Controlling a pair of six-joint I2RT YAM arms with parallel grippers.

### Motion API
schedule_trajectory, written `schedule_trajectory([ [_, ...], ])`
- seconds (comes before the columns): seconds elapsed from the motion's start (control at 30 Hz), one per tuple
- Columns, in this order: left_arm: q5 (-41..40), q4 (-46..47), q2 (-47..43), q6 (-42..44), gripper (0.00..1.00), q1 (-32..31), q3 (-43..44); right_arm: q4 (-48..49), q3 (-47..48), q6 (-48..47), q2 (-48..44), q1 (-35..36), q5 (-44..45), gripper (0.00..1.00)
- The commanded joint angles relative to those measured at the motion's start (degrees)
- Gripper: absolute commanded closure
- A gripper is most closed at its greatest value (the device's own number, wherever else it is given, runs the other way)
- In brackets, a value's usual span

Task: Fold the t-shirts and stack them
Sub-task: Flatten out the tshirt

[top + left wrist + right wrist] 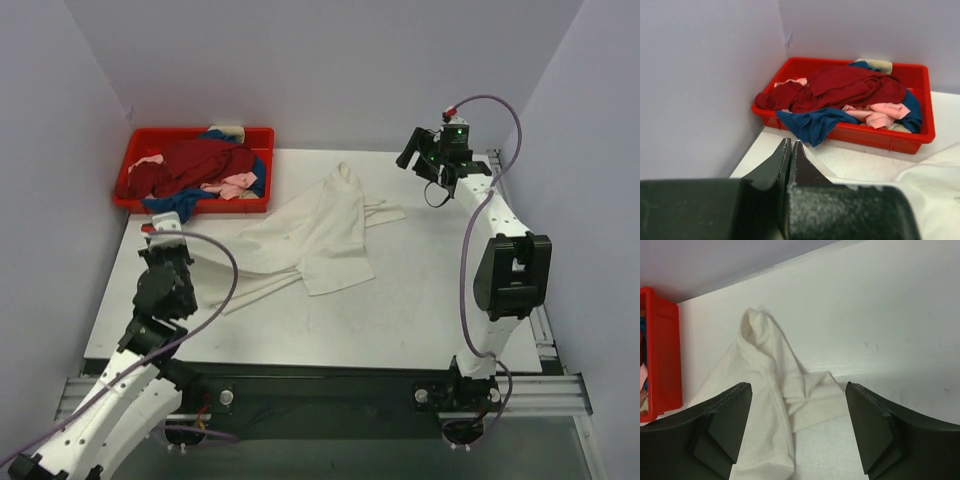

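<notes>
A large cream-white t-shirt [310, 235] lies crumpled in the middle of the table, one sleeve [815, 395] spread toward the back right. My left gripper [153, 232] is at the shirt's left end. Its jaws [790, 143] are pressed together, and a taut edge of cream cloth [840, 172] runs up to the tips. My right gripper [425, 160] hovers above the back right of the table, open [797, 390] with nothing between its fingers and the sleeve below it. Dark red [850, 85], blue [812, 125] and pale pink [877, 114] t-shirts are heaped in the tray.
The red plastic tray [230, 207] stands at the back left corner against the wall [700, 90]. Walls close in the left, back and right sides. Bare white tabletop [440, 300] lies to the right of the cream shirt and in front of it.
</notes>
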Motion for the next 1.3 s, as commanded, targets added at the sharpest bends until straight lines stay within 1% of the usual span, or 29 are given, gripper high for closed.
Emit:
schedule_trajectory([
  [0.0, 17.65, -6.77, 4.49, -13.2, 1.0, 13.46, 4.0, 6.33, -9.23, 3.05, -12.92, 1.2, -3.78, 0.22],
  [0.03, 20.9, -7.22, 5.64, -14.53, 1.0, 15.87, 3.82, 8.17, -12.49, 3.75, -17.04, 1.38, -4.04, 0.24],
  [0.07, 26.24, -7.74, 7.13, -18.46, 1.0, 17.9, 3.47, 8.62, -19.48, 4.02, -18.99, 1.73, -4.31, 0.25],
  [0.13, 30.14, -7.05, 8.1, -20.16, 1.0, 22.2, 1.81, 9.59, -26.02, 4.38, -24.25, 2.87, -4.57, 0.29],
  [0.17, 32.25, -6.7, 8.72, -21.04, 1.0, 23.09, 1.37, 10.29, -31.19, 4.46, -25.68, 3.74, -4.14, 0.3],
  [0.23, 33.58, -6.87, 9.25, -21.66, 1.0, 24.15, 1.1, 10.65, -35.97, 4.2, -28.75, 6.38, -3.26, 0.33],
  [0.33, 35.43, -9.23, 11.7, -23.15, 1.0, 24.51, 2.06, 10.39, -41.25, 3.06, -29.38, 11.47, -0.71, 0.35],
  [0.47, 35.96, -10.73, 13.03, -24.21, 1.0, 24.86, 1.98, 7.58, -42.23, 1.66, -26.14, 15.78, 1.57, 0.39],
  [0.53, 36.05, -11.09, 12.68, -24.47, 1.0, 25.12, 1.89, 6.79, -43.27, 1.21, -24.82, 17.1, 4.12, 0.4],
  [0.7, 36.84, -11.0, 10.92, -24.65, 1.0, 25.48, 1.19, 6.52, -45.39, 0.68, -22.53, 19.21, 4.65, 0.39],
  [0.87, 37.11, -11.44, 15.04, -25.18, 1.0, 25.48, 3.03, 5.47, -44.35, 0.42, -19.46, 22.03, 7.38, 0.39],
  [0.9, 37.19, -13.18, 15.66, -25.27, 1.0, 25.56, 3.55, 5.12, -43.9, 0.25, -18.41, 22.73, 7.82, 0.39],
  [1.07, 37.81, -12.76, 16.54, -26.41, 1.0, 25.74, 3.47, 3.53, -43.19, -0.37, -16.9, 24.05, 9.22, 0.39],
  [1.27, 38.6, -12.41, 17.25, -27.11, 1.0, 26.27, 3.3, 3.71, -42.23, -1.16, -14.18, 24.67, 7.82, 0.39],
])
